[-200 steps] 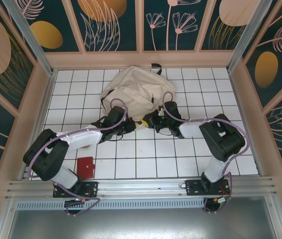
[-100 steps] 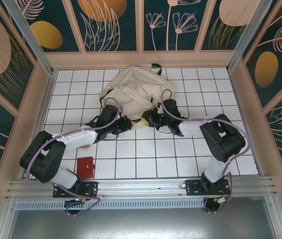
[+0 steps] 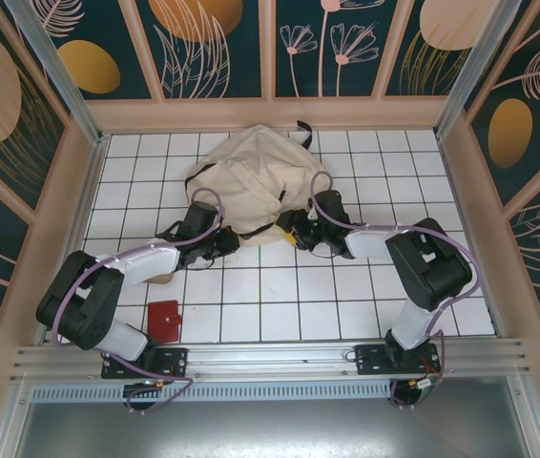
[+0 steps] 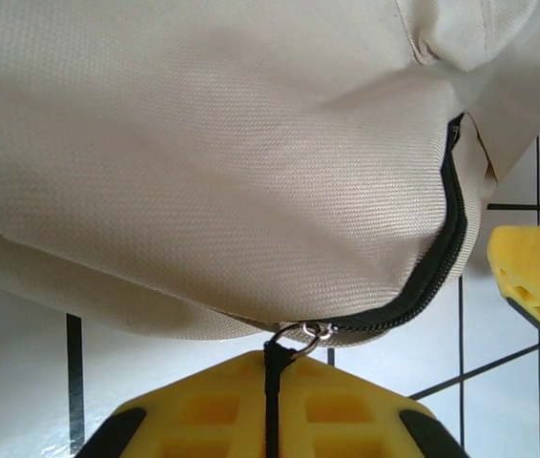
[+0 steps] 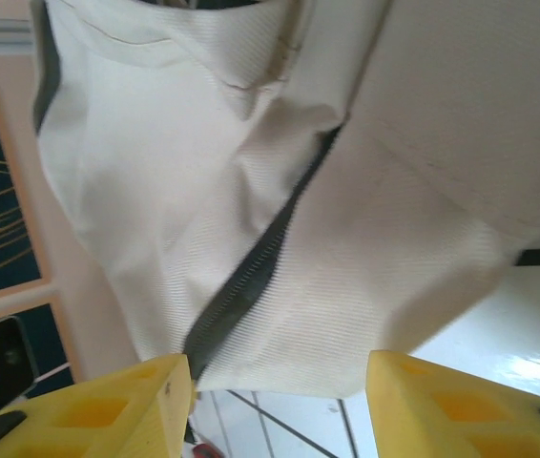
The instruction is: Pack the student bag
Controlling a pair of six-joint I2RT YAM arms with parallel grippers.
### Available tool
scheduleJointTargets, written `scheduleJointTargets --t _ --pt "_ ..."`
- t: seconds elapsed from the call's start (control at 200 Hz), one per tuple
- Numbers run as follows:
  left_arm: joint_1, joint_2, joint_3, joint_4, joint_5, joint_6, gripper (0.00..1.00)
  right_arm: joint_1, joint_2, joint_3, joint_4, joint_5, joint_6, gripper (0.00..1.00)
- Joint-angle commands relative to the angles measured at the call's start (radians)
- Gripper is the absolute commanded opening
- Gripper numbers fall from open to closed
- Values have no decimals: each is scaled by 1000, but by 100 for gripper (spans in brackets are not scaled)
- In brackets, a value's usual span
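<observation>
The student bag (image 3: 246,176), a cream fabric backpack with a black zipper (image 4: 442,258), lies at the back middle of the tiled table. At the bag's near left edge, my left gripper (image 3: 224,240) (image 4: 275,361) is shut on the black cord of the zipper pull (image 4: 301,336). My right gripper (image 3: 289,227) (image 5: 278,364) stands open at the bag's near right edge. Cream fabric and a stretch of zipper (image 5: 251,277) sit just above the gap between its yellow fingers (image 5: 155,405). One right finger (image 4: 532,277) shows in the left wrist view.
A small red flat item (image 3: 164,320) lies on the white tiles (image 3: 280,296) near the left arm's base. Patterned walls with pink frames (image 3: 270,113) close the table on three sides. A black strap (image 3: 299,127) pokes out at the bag's far edge.
My right gripper has opened and let go of the bag's edge. The left gripper has drawn left with the zipper pull, and the bag has shifted slightly left and back.
</observation>
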Motion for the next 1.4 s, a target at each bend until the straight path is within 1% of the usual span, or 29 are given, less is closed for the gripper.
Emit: scheduleJointTargets --t 0.0,0.15,0.215,0.345,0.48,0.585,0.666,0.706,0.831,0.916,1.006,1.041,1.081,1.201,1.261,1.346,1.391 --pt "-1 -3 27 -28 21 36 7 27 -43 1 -74 33 -36 52" --pt "-1 -4 28 -21 33 40 5 60 -14 8 -26 1 13 52" --pt "-1 -9 28 -19 40 40 5 70 11 22 -2 -22 37 52" --pt "-1 -12 24 -14 48 39 6 75 48 28 43 -26 87 51" --pt "-1 -12 23 -14 44 36 5 78 90 44 101 -41 131 48" --pt "-1 -15 20 -11 33 37 6 79 124 75 91 -27 132 45" --pt "-1 -17 18 -15 13 39 9 78 140 94 75 -3 125 42" --pt "-1 -19 15 -20 -2 40 9 76 149 102 66 11 125 37" --pt "-1 -27 4 -38 -51 53 9 64 158 103 53 47 130 11" --pt "-1 -30 -3 -45 -64 59 8 55 151 96 47 62 131 0" --pt "-1 -34 -14 -47 -59 66 8 51 148 96 25 77 123 0" --pt "-1 -37 -18 -45 -57 70 6 48 148 95 23 76 121 0" --pt "-1 -37 -18 -44 -55 76 0 50 148 99 20 75 118 0" --pt "-1 -40 -5 -71 -86 79 0 51 140 113 -67 138 97 0" --pt "-1 -50 -1 -90 -133 63 0 48 128 107 -120 202 83 0" --pt "0 -58 10 -145 -233 41 0 38 105 95 -196 290 62 0" --pt "0 -59 16 -169 -264 32 0 24 88 77 -224 331 57 0"
